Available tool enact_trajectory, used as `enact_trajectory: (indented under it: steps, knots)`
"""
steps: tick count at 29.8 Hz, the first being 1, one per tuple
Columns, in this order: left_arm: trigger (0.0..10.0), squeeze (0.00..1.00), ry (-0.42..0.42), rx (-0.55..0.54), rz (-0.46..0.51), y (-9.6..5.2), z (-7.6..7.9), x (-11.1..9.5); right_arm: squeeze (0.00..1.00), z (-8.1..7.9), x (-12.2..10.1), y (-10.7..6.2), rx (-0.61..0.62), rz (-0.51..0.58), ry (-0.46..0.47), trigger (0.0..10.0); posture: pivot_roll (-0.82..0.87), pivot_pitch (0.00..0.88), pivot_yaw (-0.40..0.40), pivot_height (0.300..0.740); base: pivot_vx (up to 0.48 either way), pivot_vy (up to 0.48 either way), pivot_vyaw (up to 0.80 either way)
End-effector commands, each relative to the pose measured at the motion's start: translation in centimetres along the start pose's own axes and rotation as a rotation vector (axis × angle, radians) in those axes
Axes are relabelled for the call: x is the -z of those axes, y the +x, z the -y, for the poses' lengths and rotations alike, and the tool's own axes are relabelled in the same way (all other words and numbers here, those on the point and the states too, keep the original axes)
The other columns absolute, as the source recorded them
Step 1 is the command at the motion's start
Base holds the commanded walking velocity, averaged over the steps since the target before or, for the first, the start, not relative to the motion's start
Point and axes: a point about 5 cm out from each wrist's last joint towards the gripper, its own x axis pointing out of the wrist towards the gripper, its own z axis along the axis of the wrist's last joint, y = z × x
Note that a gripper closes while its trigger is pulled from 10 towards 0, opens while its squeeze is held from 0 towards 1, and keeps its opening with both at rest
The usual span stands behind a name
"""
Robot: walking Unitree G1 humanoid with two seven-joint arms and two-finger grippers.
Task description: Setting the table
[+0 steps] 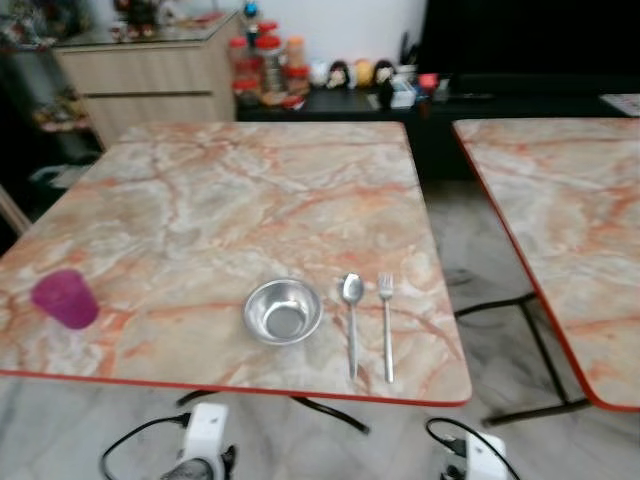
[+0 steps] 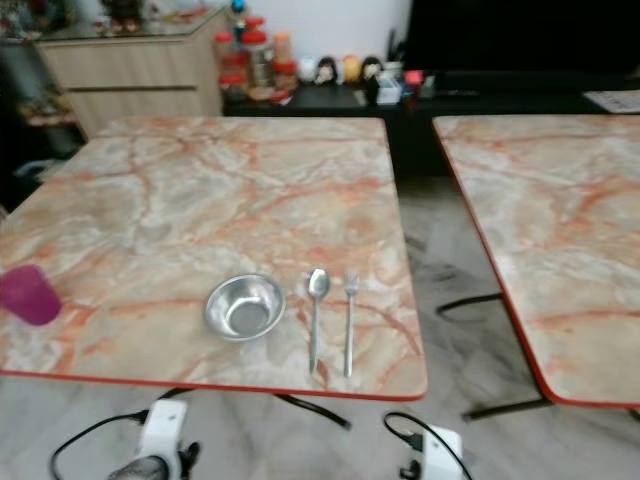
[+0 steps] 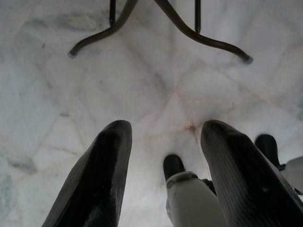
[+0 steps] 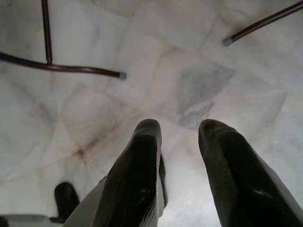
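Purple plastic cup [image 1: 65, 298] looks light and stiff, best pinched at its rim; it stands on the table [image 1: 250, 190], above the low-hanging left gripper [image 3: 165, 142], whose fingers are apart and empty.

**Table layout at this moment**

You had the near table [image 1: 200, 200] across the centre and left of the head view, with a second table [image 1: 560, 230] at the right edge, a strip of floor [image 1: 480, 260] between them. Near the front edge of the near table, just right of centre, the bowl [image 1: 284, 311] sat with the spoon [image 1: 351, 320] just to its right and the fork [image 1: 386, 325] right of the spoon, the two lying side by side, apart. The cup [image 1: 65, 298] stood well apart at the lower left. Behind the table, along the top of the frame, you saw a cabinet [image 1: 150, 75] at upper left and jars [image 1: 265, 65] beside it on a low shelf [image 1: 480, 100].
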Motion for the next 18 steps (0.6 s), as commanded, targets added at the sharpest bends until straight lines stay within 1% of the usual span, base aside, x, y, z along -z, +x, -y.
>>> enact_trajectory:
  steps: [1,4,7,9,12,13,14,16,17,18]
  knots:
    - [10.0,0.0,0.007,-0.03,-0.044,-0.4,-1.1,1.6,0.0,-0.6,0.2,0.0,-0.01,-0.008,0.009,10.0,-0.01,0.0,0.014,0.725,0.0,0.0,0.0]
    - [10.0,0.0,0.006,-0.04,-0.05,-0.6,-1.5,2.1,0.0,-0.6,0.3,0.0,-0.011,-0.011,0.007,10.0,-0.01,0.0,0.014,0.725,0.0,0.0,0.0]
    - [10.0,0.0,-0.014,-0.067,-0.033,-0.8,-2.0,2.2,0.0,-0.7,0.3,0.0,-0.012,-0.012,0.009,10.0,-0.01,0.0,0.016,0.725,0.0,0.0,0.0]
    - [10.0,0.0,-0.045,-0.101,-0.01,-1.0,-2.8,2.4,0.0,-0.7,0.4,-0.1,-0.013,-0.013,0.008,10.0,0.0,0.0,0.019,0.725,0.0,0.0,0.0]
    - [10.0,0.0,-0.071,-0.155,0.016,-1.3,-3.9,2.5,0.0,-0.7,0.4,-0.1,-0.014,-0.014,0.008,10.0,0.0,0.0,0.019,0.725,0.0,0.0,0.0]
    - [10.0,0.0,-0.078,-0.181,0.037,-1.5,-4.5,2.5,0.0,-0.7,0.5,-0.1,-0.014,-0.015,0.007,10.0,0.01,0.0,0.019,0.725,0.0,0.0,0.0]
    - [10.0,0.0,-0.078,-0.181,0.037,-1.5,-4.5,2.5,0.0,-0.7,0.5,-0.1,-0.014,-0.015,0.007,10.0,0.01,0.0,0.019,0.725,0.0,0.0,0.0]
    - [10.0,0.0,-0.103,-0.249,0.11,-2.0,-5.7,2.2,0.0,-0.7,0.6,-0.1,-0.016,-0.016,0.004,10.0,0.02,0.0,0.018,0.725,0.0,0.0,0.0]
    - [10.0,0.0,-0.077,-0.305,0.178,-2.4,-6.4,1.7,0.0,-0.8,0.6,-0.1,-0.019,-0.019,-0.004,10.0,0.03,0.0,0.013,0.725,0.0,0.0,0.0]
    - [10.0,0.0,-0.077,-0.305,0.178,-2.4,-6.4,1.7,0.0,-0.8,0.6,-0.1,-0.019,-0.019,-0.004,10.0,0.03,0.0,0.013,0.725,0.0,0.0,0.0]
